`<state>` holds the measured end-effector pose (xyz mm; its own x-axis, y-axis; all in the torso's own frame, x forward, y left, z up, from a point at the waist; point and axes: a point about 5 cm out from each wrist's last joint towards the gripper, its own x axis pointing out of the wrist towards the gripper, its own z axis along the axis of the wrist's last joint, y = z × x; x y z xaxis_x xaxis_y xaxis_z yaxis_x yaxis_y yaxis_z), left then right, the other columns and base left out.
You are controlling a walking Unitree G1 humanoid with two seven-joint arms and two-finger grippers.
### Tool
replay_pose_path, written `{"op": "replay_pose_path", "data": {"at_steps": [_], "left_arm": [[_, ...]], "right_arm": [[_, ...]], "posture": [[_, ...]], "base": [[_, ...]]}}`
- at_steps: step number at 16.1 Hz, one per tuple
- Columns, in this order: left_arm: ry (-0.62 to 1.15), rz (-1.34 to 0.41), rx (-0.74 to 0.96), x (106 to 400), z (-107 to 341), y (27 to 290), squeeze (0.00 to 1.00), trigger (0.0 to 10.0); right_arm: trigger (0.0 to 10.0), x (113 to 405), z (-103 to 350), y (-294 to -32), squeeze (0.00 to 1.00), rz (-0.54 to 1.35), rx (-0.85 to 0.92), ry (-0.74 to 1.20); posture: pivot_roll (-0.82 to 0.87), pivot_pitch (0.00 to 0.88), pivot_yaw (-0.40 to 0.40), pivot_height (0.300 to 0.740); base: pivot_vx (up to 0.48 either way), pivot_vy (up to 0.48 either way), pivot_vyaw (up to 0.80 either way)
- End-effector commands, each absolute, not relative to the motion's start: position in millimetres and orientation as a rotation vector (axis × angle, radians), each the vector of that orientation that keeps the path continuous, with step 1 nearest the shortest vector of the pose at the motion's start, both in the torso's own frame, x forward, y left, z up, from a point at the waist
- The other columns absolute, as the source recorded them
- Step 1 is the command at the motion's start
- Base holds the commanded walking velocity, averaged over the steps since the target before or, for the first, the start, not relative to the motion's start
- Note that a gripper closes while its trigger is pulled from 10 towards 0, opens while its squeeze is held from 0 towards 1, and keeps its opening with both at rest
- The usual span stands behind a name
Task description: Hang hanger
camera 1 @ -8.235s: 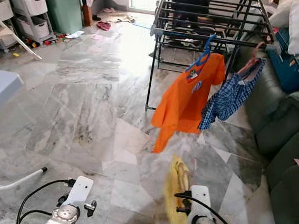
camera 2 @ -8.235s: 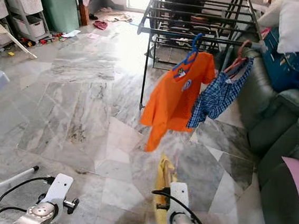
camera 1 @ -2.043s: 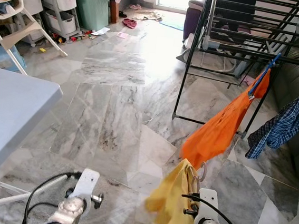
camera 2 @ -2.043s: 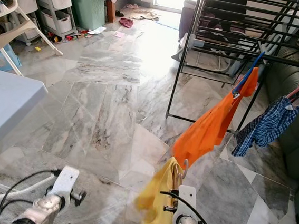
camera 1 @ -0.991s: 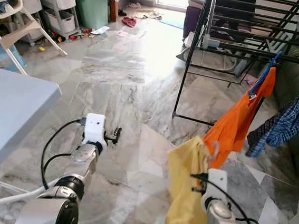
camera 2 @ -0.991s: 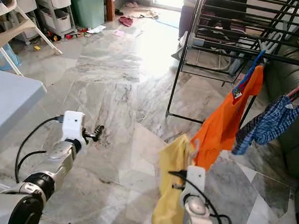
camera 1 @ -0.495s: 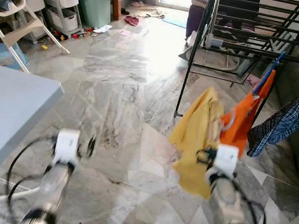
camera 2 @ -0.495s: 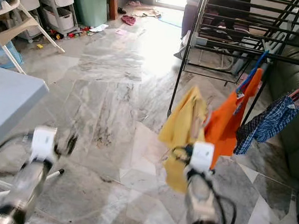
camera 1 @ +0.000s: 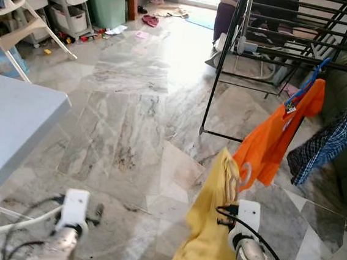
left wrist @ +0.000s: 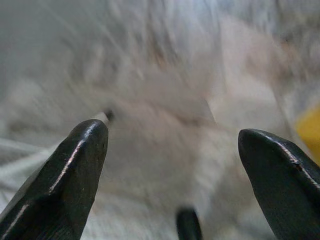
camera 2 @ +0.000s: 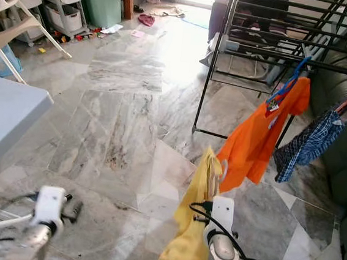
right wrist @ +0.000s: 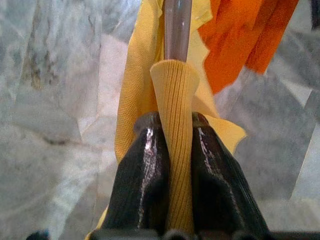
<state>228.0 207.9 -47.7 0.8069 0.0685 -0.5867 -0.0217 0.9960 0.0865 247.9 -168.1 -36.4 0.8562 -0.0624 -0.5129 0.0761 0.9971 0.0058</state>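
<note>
Clamped between right gripper (right wrist: 172,165) fingers: yellow ribbed garment (camera 1: 208,231) on a pale plastic hanger (right wrist: 176,27), held low over grey marble floor (camera 1: 131,120). Just beyond, orange T-shirt (camera 1: 274,140) and blue checked garment (camera 1: 322,147) hanging from black metal drying rack (camera 1: 281,30). Left gripper (left wrist: 170,165) spread wide, holding nothing. Stacked storage bins (camera 1: 66,3) far left.

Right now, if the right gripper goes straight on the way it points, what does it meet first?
Probably the marble floor, beyond the yellow garment that the right gripper clamps; depth is unclear.
</note>
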Motion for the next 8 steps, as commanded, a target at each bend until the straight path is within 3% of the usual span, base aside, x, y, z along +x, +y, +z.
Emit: {"op": "replay_pose_path", "data": {"at_steps": [1, 3, 8], "left_arm": [[0.709, 0.017, 0.068, 221, -56, 203, 0.0, 10.0], [0.744, -0.002, 0.102, 217, -60, 199, 0.0, 10.0], [0.788, -0.04, 0.109, 214, -63, 197, 0.0, 10.0]], "right_arm": [[10.0, 249, -37, -170, 0.0, -0.08, 0.039, 0.557], [10.0, 242, -44, -169, 0.0, -0.076, 0.032, 0.613], [10.0, 234, -51, -168, 0.0, -0.068, 0.036, 0.644]], "posture": [[-0.09, 0.065, -0.053, 0.74], [-0.09, 0.061, -0.054, 0.74], [-0.1, 0.061, -0.043, 0.74]], "base": [[0.0, 0.0, 0.0], [0.0, 0.0, 0.0], [0.0, -0.378, 0.0]]}}
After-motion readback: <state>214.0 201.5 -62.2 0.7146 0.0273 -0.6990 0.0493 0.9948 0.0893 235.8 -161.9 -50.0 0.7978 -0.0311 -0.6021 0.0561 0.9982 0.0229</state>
